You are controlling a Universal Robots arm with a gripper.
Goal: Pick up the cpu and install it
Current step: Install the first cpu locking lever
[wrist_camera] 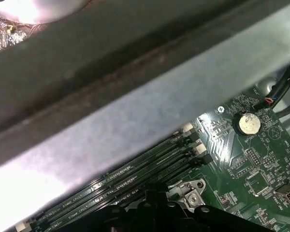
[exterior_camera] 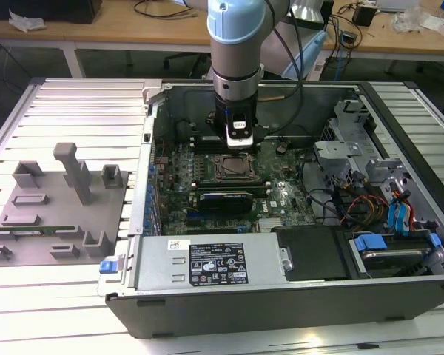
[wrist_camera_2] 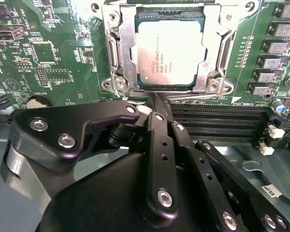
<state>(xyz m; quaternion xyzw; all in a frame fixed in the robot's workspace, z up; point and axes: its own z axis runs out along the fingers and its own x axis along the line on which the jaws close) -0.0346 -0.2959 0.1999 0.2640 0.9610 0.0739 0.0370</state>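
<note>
Now the cpu (wrist_camera_2: 170, 53) sits in its socket (wrist_camera_2: 117, 53).
The empty claw (exterior_camera: 238, 146) is closed, at the socket's 12 o'clock in the exterior view.

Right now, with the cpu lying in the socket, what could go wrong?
The tool, shut, sits close beside the socket frame; a sideways slip could scrape it or the memory slots. I cannot tell whether the cpu lies flat; pressing it tilted might damage the socket.
</note>
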